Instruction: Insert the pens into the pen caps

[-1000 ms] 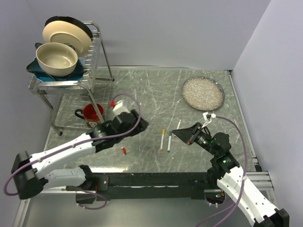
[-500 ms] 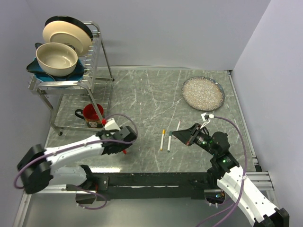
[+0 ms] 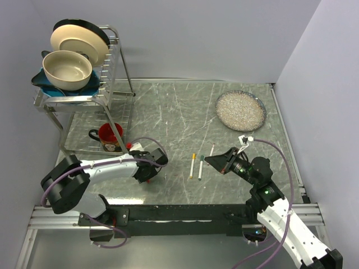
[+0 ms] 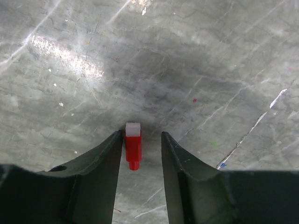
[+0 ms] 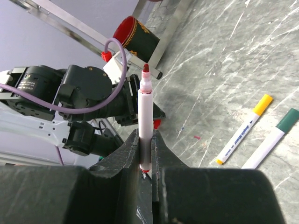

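Two pens (image 3: 192, 166) lie capped; right jaws clamp a third pen (image 5: 145, 121); left jaws wide around one red cap (image 4: 133, 150).

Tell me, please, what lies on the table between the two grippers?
A yellow-capped pen and a green-capped pen lie side by side between the left gripper and the right gripper. The top view shows this.

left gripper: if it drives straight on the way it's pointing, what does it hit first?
The red cap: it sits between the open fingers of the left gripper, close against one of them. Beyond it there is only the table top. How far off that is can't be judged from the wrist view.
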`<state>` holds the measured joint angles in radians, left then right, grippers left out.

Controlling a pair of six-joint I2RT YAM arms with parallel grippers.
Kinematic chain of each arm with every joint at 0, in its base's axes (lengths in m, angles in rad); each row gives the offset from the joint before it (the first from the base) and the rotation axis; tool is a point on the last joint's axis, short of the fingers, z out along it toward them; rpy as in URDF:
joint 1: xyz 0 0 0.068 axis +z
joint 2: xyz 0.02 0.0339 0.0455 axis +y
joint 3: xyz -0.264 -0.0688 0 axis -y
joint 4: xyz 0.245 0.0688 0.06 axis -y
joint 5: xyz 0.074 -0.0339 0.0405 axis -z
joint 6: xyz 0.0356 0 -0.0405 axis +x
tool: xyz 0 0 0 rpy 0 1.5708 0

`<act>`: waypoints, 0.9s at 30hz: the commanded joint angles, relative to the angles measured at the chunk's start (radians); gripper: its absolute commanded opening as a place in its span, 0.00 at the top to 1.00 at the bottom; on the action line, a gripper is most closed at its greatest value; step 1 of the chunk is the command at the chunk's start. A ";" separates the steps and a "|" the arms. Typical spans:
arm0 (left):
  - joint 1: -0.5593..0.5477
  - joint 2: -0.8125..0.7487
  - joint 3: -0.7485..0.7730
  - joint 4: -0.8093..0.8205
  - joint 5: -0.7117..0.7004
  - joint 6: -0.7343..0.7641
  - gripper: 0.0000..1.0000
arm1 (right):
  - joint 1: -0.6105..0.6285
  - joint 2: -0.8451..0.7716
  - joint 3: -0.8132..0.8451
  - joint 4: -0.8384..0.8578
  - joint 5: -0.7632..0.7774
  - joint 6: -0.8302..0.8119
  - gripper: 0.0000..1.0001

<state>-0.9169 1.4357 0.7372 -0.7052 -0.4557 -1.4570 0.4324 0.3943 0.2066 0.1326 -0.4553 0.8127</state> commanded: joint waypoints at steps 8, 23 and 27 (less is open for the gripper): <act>0.007 0.054 -0.027 0.035 0.063 0.013 0.85 | -0.001 0.008 0.024 -0.001 -0.002 -0.038 1.00; -0.008 -0.443 -0.027 0.604 0.101 0.476 0.99 | 0.352 0.176 0.069 0.177 0.033 -0.049 1.00; -0.008 -0.654 -0.107 0.867 0.303 0.624 0.99 | 0.491 0.305 0.103 0.303 0.027 -0.053 1.00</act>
<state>-0.9203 0.9142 0.6880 -0.1940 -0.3412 -1.0561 0.8196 0.6132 0.2405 0.2504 -0.4568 0.7746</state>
